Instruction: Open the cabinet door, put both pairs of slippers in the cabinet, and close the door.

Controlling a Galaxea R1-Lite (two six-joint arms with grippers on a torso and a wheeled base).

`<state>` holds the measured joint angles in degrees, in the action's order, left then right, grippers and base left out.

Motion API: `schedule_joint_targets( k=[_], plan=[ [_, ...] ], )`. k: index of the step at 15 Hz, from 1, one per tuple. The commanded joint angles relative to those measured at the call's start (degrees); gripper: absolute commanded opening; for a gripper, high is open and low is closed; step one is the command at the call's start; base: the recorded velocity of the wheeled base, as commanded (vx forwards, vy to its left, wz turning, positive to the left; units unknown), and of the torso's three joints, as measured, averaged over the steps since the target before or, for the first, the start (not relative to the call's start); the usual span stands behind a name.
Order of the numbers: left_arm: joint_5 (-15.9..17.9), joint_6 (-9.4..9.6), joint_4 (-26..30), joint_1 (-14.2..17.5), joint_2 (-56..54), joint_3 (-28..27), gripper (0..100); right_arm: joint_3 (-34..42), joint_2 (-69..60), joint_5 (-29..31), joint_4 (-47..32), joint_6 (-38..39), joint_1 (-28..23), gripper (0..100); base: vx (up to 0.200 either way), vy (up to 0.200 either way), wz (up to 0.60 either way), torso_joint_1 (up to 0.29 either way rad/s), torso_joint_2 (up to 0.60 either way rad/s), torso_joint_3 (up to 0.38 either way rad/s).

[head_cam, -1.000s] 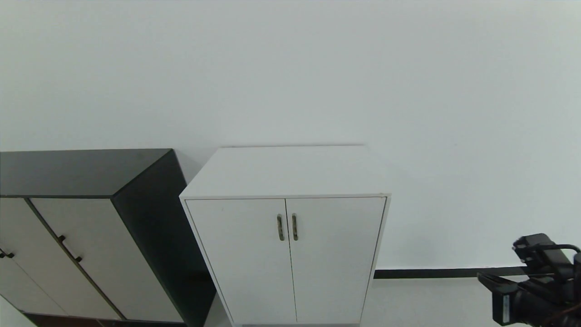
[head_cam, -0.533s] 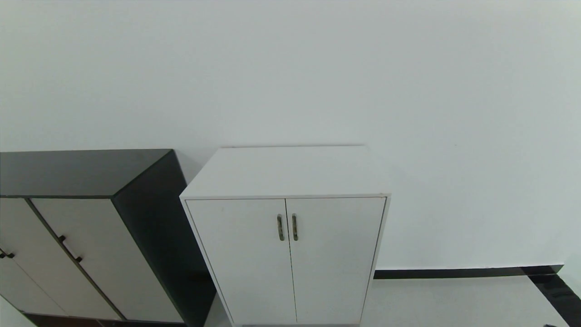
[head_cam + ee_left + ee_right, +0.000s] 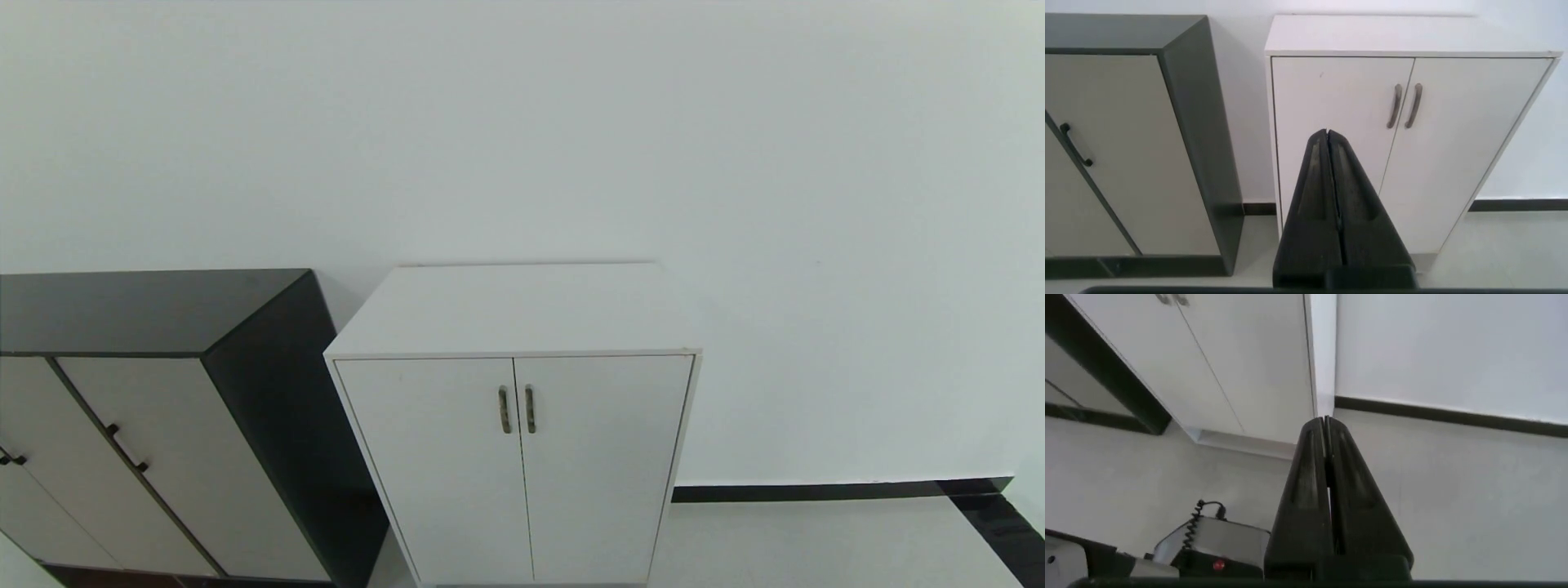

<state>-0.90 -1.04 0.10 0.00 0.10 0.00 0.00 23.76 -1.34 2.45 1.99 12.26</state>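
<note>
Plain indoor room with storage furniture; exact kind unclear.
White two-door cabinet [image 3: 514, 465], centre frame; dark cabinet with pale doors [image 3: 163, 425], lower left; bare white wall [image 3: 522, 122]; black skirting [image 3: 816, 492], lower right; pale floor [image 3: 816, 543].

The white two-door cabinet [image 3: 514, 310] is shut; room lies on its right.
Both flat white doors [image 3: 441, 465] are closed, with two slim vertical metal handles [image 3: 504, 409] side by side at the centre seam. A black-sided cabinet with pale doors [image 3: 269, 408] stands just beside its left flank, with a narrow gap between them. On its right, pale floor [image 3: 816, 539] runs to the white wall [image 3: 816, 245].
</note>
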Motion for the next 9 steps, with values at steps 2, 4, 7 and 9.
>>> schedule_joint_targets(
  k=[2, 4, 7, 9],
  plan=[
    [-0.1, -0.02, 0.0, 0.0, 0.1, 0.0, 0, -0.1, -2.7, 0.2, -0.1, -0.1, 2.9, 0, 0.000, 0.000, 0.00, 0.000, 0.00, 0.000],
    [-0.1, -0.02, 0.0, 0.0, 0.1, 0.0, 0, 0.0, -2.8, 0.3, -0.1, -0.8, 4.3, 0, 0.000, 0.000, 0.00, 0.000, 0.00, 0.000],
    [-0.1, -0.02, 0.0, 0.0, 0.1, 0.0, 0, 0.0, -5.1, 0.4, -2.3, -6.5, 5.2, 0, 0.000, 0.000, 0.00, 0.000, 0.00, 0.000],
    [-0.1, -0.02, 0.0, 0.0, 0.1, 0.0, 0, 0.0, -7.9, 1.2, -2.4, -4.9, -0.1, 0, 0.000, 0.000, 0.00, 0.000, 0.00, 0.000]
  ],
)
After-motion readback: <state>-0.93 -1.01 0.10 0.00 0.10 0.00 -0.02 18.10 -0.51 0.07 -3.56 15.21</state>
